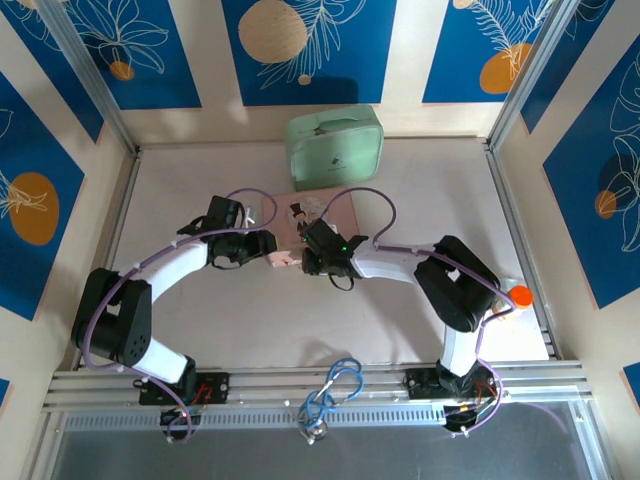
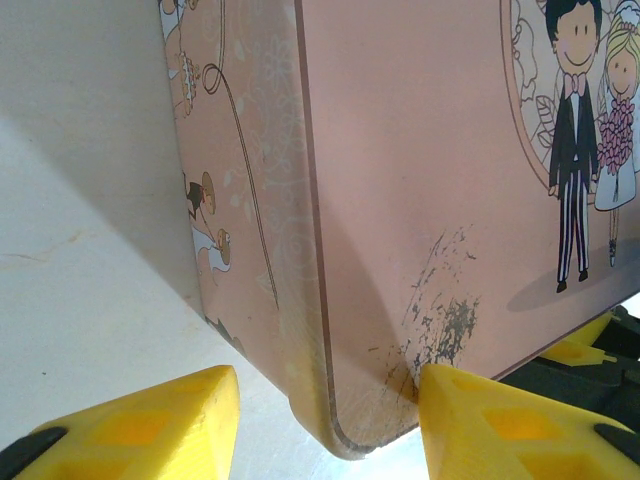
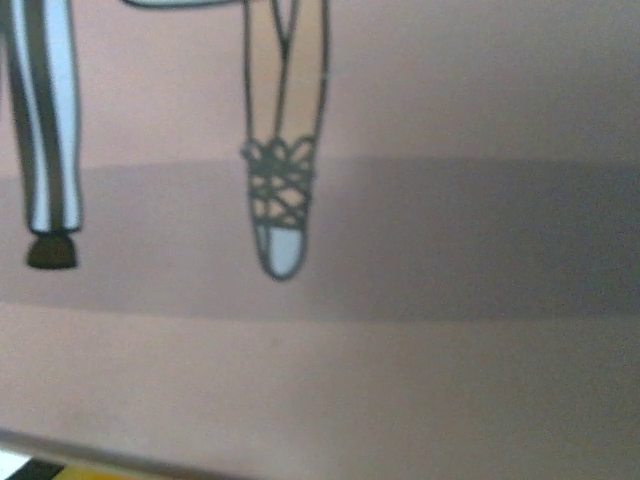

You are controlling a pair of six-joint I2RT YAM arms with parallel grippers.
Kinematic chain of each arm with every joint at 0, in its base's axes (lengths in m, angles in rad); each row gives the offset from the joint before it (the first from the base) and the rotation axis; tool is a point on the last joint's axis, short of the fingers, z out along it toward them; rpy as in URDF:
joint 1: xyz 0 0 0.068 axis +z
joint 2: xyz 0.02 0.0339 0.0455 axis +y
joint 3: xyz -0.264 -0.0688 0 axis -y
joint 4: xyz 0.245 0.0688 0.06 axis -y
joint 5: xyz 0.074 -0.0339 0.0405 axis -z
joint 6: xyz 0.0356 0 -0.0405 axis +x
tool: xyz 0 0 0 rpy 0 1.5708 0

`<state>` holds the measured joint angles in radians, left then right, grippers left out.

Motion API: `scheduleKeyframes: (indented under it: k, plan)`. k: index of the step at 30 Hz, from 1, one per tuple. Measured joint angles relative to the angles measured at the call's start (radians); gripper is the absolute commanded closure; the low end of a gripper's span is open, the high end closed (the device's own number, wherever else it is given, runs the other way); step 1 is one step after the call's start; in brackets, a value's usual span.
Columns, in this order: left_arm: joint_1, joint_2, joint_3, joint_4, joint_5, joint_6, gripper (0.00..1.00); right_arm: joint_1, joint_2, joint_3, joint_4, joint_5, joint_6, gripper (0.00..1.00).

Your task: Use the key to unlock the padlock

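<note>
My left claw (image 2: 328,425) has yellow fingertips (image 2: 150,420). Between them, the pink case (image 2: 400,150) is scuffed grey at its corner. Its lid bears a cartoon groom in black with striped trousers and a blonde bride holding pink flowers, and its side carries pale line drawings. Beyond my claw stands a mint-green case (image 1: 336,145). The wall panels (image 1: 300,40) behind it are blue, with white leaf outlines and orange and beige discs.

a robot test cell in a lab: a white tabletop (image 1: 250,330) fenced by an aluminium profile rail (image 1: 320,385), printed blue leaf backdrop panels (image 1: 310,50) as walls, and two cabled arms (image 1: 170,268) bolted along the near edge.
</note>
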<state>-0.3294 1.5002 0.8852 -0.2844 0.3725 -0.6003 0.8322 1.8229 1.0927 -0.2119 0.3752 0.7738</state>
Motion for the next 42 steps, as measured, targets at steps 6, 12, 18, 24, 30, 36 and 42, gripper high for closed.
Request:
scheduleKeyframes:
  k: [6,12,18,24,30,36,42]
  plan:
    - [0.0,0.0,0.0,0.0,-0.003,0.0,0.51,0.005,0.034,0.059,-0.066,0.022,0.003,0.58]
    - [0.0,0.0,0.0,0.003,-0.006,0.0,0.51,0.006,0.042,0.072,-0.07,0.032,-0.002,0.72]
    - [0.0,0.0,0.0,0.004,-0.006,0.0,0.51,0.008,0.042,0.078,-0.074,0.035,0.005,0.8]
    - [0.0,0.0,-0.001,0.006,-0.006,0.0,0.51,0.013,0.042,0.086,-0.1,0.048,0.049,0.83]
    - [0.0,0.0,-0.001,0.006,-0.006,0.0,0.51,0.016,0.027,0.08,-0.119,0.048,0.082,0.83]
    - [0.0,0.0,-0.002,0.007,-0.006,0.001,0.51,0.006,-0.012,0.034,-0.17,0.072,0.123,0.83]
    - [0.0,0.0,-0.002,0.007,-0.006,0.001,0.51,-0.008,-0.06,-0.048,-0.141,0.066,0.119,0.65]
